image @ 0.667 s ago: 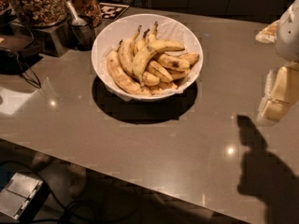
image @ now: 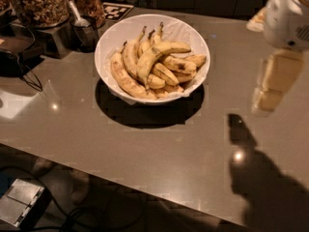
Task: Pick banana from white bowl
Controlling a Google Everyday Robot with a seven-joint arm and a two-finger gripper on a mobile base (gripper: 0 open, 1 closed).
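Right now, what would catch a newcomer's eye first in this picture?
A white bowl heaped with bananas sits far back on the table, one long curved banana lying on top. The pale gripper hangs at the right edge, well apart from the bowl, its dark shadow on the table nearer the camera.

— What's different since a moment ago?
— My gripper (image: 265, 98) has drifted a bit closer to the bowl (image: 179, 29), off its right side in the view.
— Anything else?
— Its shadow (image: 240, 129) crept bowlward too, and more of the arm (image: 289, 18) shows above the gripper.
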